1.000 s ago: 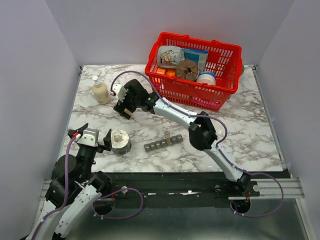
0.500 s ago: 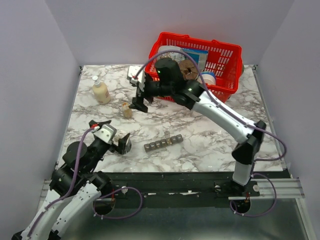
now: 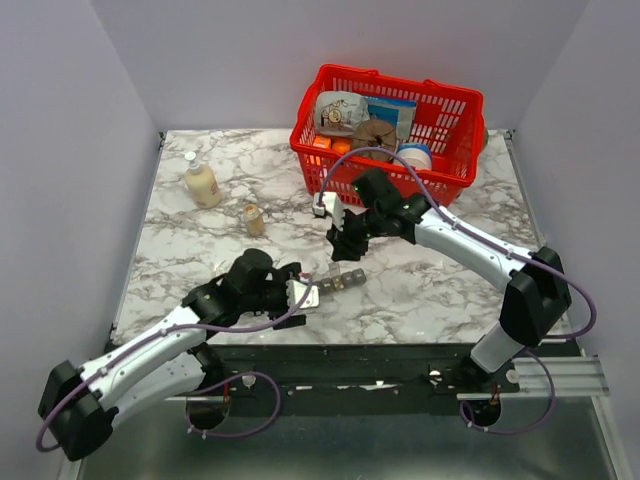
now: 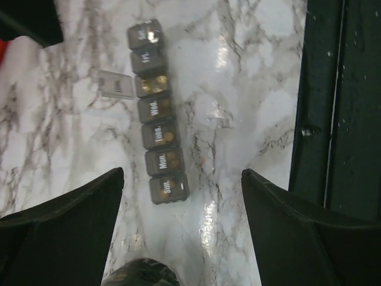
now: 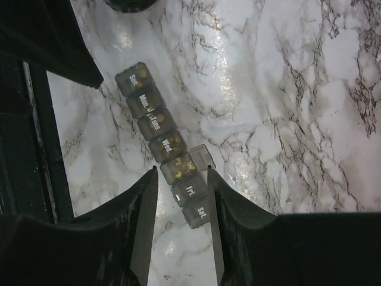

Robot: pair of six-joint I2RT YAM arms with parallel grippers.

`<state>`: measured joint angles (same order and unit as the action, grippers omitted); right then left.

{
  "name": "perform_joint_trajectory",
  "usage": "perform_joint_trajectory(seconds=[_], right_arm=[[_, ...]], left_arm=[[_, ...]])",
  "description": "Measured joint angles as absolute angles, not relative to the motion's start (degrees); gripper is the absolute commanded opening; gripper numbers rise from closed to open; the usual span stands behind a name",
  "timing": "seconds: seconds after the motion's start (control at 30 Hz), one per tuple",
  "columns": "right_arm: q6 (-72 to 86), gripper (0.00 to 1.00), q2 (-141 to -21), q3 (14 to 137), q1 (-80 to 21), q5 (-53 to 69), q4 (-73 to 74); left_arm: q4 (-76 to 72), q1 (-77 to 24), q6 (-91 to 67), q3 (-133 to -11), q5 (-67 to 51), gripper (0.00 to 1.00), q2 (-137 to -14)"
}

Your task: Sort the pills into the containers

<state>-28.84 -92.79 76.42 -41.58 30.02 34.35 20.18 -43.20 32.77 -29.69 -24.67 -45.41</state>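
The containers are a dark grey strip of day-labelled compartments (image 3: 341,280) (image 4: 159,113) (image 5: 165,146) lying on the marble. One middle compartment (image 5: 180,167) has its lid (image 5: 201,156) flipped open and shows tan pills; more pills show through the other lids. A small clear bottle of tan pills (image 3: 253,218) stands upright to the back left. My left gripper (image 3: 305,295) (image 4: 181,173) is open at the "Sun." end, holding nothing. My right gripper (image 3: 345,248) (image 5: 182,171) has its jaws narrowed but apart, held well above the table, behind the strip.
A cream pump bottle (image 3: 201,182) stands at the back left. The red mesh basket (image 3: 455,185) with groceries sits at the back right. The black front rail (image 4: 333,101) runs beside the strip. A dark round object (image 4: 140,273) lies just under my left gripper.
My left arm swung right, from the table's left side to the strip's near end. My right arm came from the basket's front to behind the strip. Both jaws narrowed, the right far more.
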Motion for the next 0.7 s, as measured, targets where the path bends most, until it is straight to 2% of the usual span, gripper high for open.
perform_joint_trajectory(seconds=[0.1, 0.43, 0.7], right_arm=[[-29.23, 0.31, -93.54, 76.03, -41.67, 28.36, 33.67], [-28.38, 0.31, -98.39, 76.25, -40.62, 26.24, 31.14], [-27.81, 0.31, -99.68, 76.49, -38.87, 26.35, 29.69]], left_arm=[[18.44, -45.82, 36.03, -29.65, -23.77, 0.86, -52.27], [10.59, -46.89, 39.2, -30.65, -15.75, 0.82, -68.31], [8.93, -46.89, 39.29, -31.4, -12.82, 0.7, -73.38]])
